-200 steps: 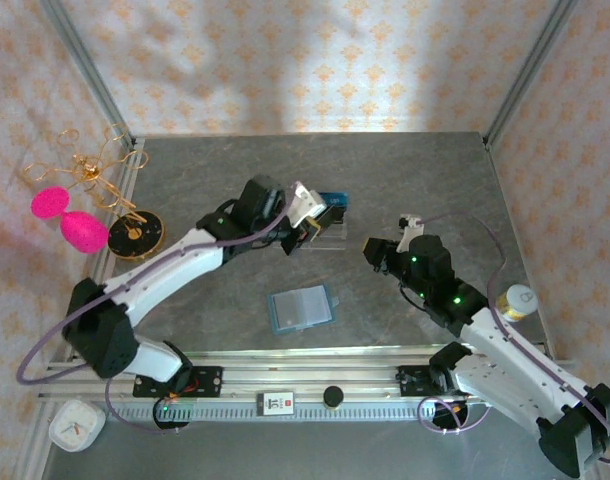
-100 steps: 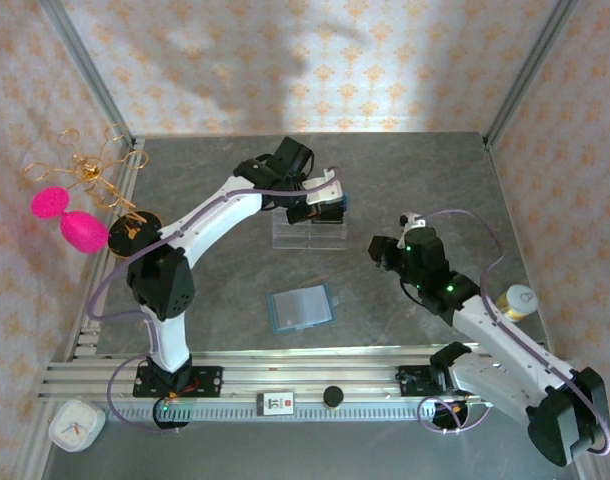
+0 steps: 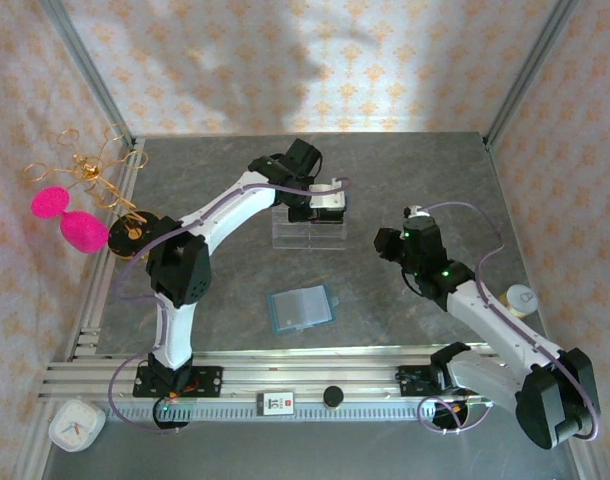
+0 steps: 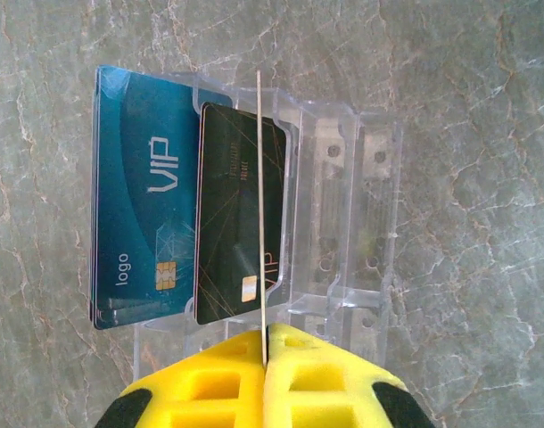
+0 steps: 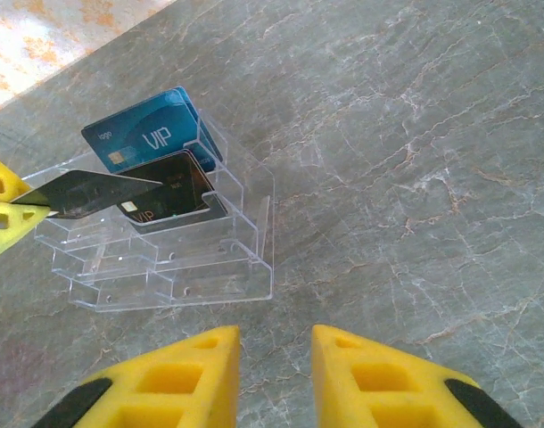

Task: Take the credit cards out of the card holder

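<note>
Because so thin a card offers only its short end to pinch, the left claw (image 4: pixel 265 334) is squeezed fully together on a dark card (image 4: pixel 259 205). The card juts straight out past the fingertips and looks like a mere line from the wrist. Just beyond and beneath those tips sits a clear stand (image 4: pixel 343 205) with stepped slots. The held card hangs over it, and I judge it is being lined up to go in upright beside the others. A black card (image 4: pixel 227 223) and a blue card (image 4: pixel 138 196) already lean in the tiers to one side of the held one, faces showing.

The right claw (image 5: pixel 274 346) is partly open with nothing between its fingers. It points at the stand from the far side without touching it, probably staying out of the way.

The wallet (image 3: pixel 300 308) lies open and flat, pale lining up, back toward the arm bases and well apart from both claws. Whether any cards remain in its slots is too small to tell.

All this rests on a grey, marble-veined table (image 3: pixel 425 170), bare around the stand. Walls (image 3: pixel 285 60) papered in a pale orange pattern close it in, with metal posts at the corners.
</note>
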You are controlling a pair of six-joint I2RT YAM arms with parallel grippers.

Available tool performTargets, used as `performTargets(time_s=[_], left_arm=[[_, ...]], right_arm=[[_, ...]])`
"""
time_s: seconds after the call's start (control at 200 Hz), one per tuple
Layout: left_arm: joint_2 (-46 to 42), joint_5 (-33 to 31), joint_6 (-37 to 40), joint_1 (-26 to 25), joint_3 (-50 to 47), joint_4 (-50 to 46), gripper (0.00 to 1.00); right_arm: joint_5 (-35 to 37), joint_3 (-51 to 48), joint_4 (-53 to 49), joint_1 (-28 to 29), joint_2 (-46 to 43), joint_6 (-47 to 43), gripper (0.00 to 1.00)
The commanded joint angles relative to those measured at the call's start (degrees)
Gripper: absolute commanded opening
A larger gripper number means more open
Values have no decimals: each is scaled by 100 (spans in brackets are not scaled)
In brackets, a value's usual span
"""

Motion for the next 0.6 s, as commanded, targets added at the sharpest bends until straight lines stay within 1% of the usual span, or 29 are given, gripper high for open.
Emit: performTargets(time_s=[0.0, 0.175, 0.591], left_arm=[[136, 162, 280, 71, 178, -37, 0], [311, 3, 283, 70, 261, 54, 0], [346, 117, 264, 75, 228, 327, 0]], right_arm=[[128, 180, 39, -21, 37, -112, 27], [134, 147, 70, -22, 69, -98, 27], [92, 177, 91, -28, 124, -114, 26]])
